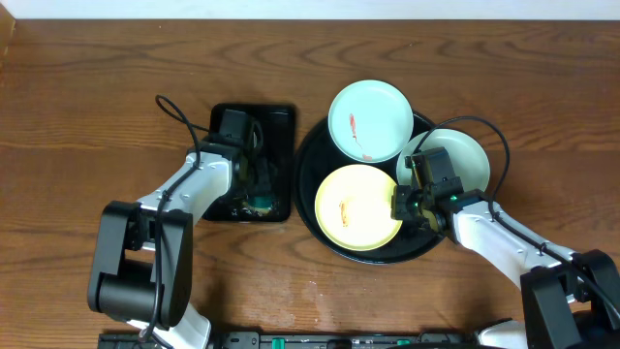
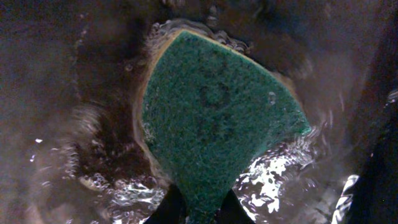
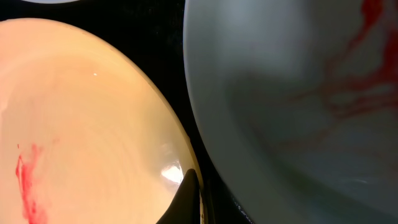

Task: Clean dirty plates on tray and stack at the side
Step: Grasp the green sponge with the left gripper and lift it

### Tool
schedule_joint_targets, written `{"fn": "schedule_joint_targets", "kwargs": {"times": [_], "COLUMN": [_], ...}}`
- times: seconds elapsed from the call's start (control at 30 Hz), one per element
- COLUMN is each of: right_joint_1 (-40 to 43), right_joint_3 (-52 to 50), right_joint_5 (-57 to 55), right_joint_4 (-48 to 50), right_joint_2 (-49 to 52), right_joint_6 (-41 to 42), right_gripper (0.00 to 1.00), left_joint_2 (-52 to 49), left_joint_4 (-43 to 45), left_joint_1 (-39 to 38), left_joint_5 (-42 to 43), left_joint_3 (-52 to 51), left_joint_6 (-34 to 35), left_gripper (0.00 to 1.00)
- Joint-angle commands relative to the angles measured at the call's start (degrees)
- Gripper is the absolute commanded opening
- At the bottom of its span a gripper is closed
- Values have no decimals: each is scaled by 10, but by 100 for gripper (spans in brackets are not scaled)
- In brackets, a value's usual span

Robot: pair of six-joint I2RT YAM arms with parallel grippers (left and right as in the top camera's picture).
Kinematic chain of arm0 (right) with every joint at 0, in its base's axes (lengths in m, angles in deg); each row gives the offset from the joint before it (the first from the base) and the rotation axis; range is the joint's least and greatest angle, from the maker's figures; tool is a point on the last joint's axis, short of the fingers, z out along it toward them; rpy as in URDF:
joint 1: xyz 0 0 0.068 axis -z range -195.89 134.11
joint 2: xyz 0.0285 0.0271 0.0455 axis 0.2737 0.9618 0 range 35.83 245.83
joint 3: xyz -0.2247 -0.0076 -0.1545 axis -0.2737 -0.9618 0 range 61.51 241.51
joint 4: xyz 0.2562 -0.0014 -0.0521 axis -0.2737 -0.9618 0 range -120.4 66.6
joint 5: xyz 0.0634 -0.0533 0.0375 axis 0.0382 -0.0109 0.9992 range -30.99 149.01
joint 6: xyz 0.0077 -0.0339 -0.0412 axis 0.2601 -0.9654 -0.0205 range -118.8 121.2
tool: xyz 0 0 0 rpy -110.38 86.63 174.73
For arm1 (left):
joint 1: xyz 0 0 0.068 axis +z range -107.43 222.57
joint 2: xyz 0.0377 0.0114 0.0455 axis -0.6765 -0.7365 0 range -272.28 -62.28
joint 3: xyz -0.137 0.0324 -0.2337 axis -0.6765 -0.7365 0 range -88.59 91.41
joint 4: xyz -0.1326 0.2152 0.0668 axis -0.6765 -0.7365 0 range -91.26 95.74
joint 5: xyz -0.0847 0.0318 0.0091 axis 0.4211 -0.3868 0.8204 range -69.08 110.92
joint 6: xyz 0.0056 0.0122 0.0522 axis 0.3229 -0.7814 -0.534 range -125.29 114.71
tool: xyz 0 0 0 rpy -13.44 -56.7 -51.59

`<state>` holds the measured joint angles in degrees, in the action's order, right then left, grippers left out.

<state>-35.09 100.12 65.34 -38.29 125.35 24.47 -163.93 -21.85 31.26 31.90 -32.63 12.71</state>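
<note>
Looking at the round tray (image 1: 306,184) first, I find all three plates on it. The yellow plate (image 1: 358,206) lies in the tray's near half, with a red smear (image 1: 342,208) across its face. The bluish-white plate (image 1: 370,120) sits at the tray's far edge and reaches past the rim; it is smeared red too. The second pale plate (image 1: 470,160) rests over the tray's right rim, partly hidden under my right arm, and the right wrist view shows red streaks on it.

My right pincer (image 1: 405,206) is clenched above the tray's right side. One dark fingertip (image 3: 188,193) sits at the yellow plate's rim, in the narrow gap between that plate and the second pale one. Whether it nips the rim I cannot tell.

Just beside the round tray's left rim lies the rectangular tray (image 1: 281,121), holding water (image 2: 273,180). My left pincer (image 1: 254,186) hangs over it, grasping a green sponge (image 2: 211,118) by one narrow end, and the sponge sits in the water. The brown bench (image 1: 97,97) carries both trays.
</note>
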Motion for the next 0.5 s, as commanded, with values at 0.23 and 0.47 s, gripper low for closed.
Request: {"fn": "schedule_joint_targets", "kwargs": {"times": [0.23, 0.47], "right_joint_1": [11, 11], "right_joint_3": [-8, -8], "right_joint_5": [-58, -58], "right_joint_4": [-10, -10], "right_joint_2": [22, 22], "right_joint_6": [1, 1], "right_gripper": [1, 1], "left_joint_2": [98, 143], "left_joint_4": [-173, -148], "left_joint_1": [-21, -123], "left_joint_5": [7, 55], "left_joint_3": [111, 109], "left_joint_6": [-3, 68], "left_gripper": [7, 7]}}
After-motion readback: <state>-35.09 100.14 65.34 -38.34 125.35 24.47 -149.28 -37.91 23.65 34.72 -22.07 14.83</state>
